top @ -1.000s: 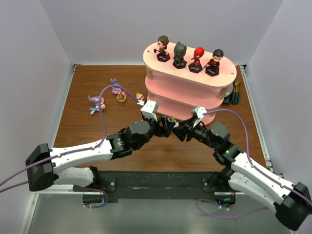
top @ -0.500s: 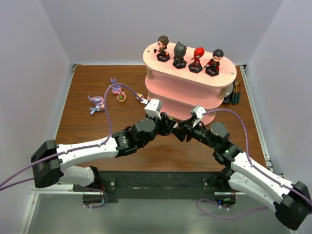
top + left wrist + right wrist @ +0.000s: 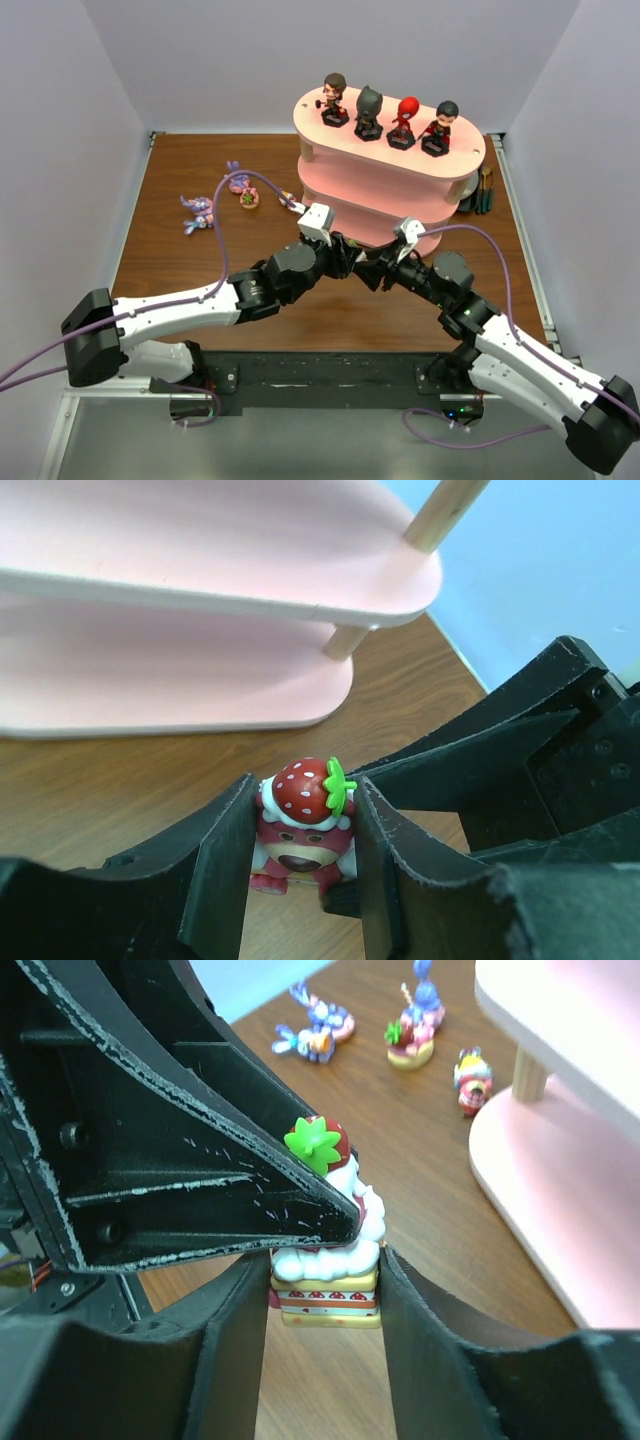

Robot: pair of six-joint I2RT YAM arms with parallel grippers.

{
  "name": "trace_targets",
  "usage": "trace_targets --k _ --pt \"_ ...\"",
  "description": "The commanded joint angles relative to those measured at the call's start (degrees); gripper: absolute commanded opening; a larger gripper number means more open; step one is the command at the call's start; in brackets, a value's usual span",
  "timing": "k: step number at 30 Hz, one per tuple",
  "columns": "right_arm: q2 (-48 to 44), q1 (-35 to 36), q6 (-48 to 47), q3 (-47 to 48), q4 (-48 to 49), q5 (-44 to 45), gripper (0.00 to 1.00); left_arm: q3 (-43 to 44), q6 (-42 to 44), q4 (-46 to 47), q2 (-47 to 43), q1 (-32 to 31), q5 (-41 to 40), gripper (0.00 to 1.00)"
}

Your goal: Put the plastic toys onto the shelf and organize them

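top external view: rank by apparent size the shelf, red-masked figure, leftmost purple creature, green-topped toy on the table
1. shelf
2. red-masked figure and purple creature, too alike to rank; the figure sits higher, nearer the camera
3. green-topped toy

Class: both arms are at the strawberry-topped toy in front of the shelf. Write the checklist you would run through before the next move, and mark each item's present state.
1. Grip of the left fingers on the strawberry toy: ok, they press both its sides.
2. Grip of the right fingers on its cake base: ok.
3. Toy lifted off the table: cannot tell.
4. Free room on the pink lower boards of the shelf: ok in the parts that show.
5. Upright stance of the big-headed figures on the top board: ok.
6. All toys shelved: not ok; loose toys lie on the table left of the shelf.
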Motion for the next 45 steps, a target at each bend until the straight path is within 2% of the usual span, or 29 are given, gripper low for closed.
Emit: trace_targets --k 1,2,3,8,14,20,27,37,45 --pt "-4.8 0.3 -1.0 1.2 -2.9 3.4 0.51 -2.6 10.4 8.0 -4.3 5.4 -3.3 0.0" --pt "-6.6 0.2 -1.0 1.3 -3.9 4.1 0.58 -3.1 12.5 9.2 -4.6 6.4 -1.5 0.0" --pt "-7.7 0.3 -1.3 1.6 -4.9 5.5 0.61 -3.4 13.3 10.1 -5.1 9.0 -0.3 0.0" --pt "-13.3 0.3 -3.5 2.7 -12.0 9.0 0.77 -3.2 19.7 13.8 -3.9 13.4 3.5 0.0" --pt "-16.9 0.3 -6.3 5.9 -19.4 12.9 0.88 -0.6 25.1 17.5 -0.2 17.7 6.7 0.0" --pt "-19.6 0.3 -7.5 6.8 -23.4 13.7 0.93 3.7 29.4 21.9 5.8 22.3 11.7 0.0" --pt "-21.5 0.2 -8.6 7.0 -25.5 16.3 0.96 9.0 29.9 25.7 12.8 25.4 15.5 0.0" --pt "-23.3 0.3 -8.7 7.4 -27.5 17.1 0.99 15.1 28.5 27.5 19.6 27.4 16.4 0.0" --pt "-23.0 0.2 -8.6 7.2 -27.5 17.5 0.98 16.0 26.4 29.1 22.2 28.6 16.9 0.02"
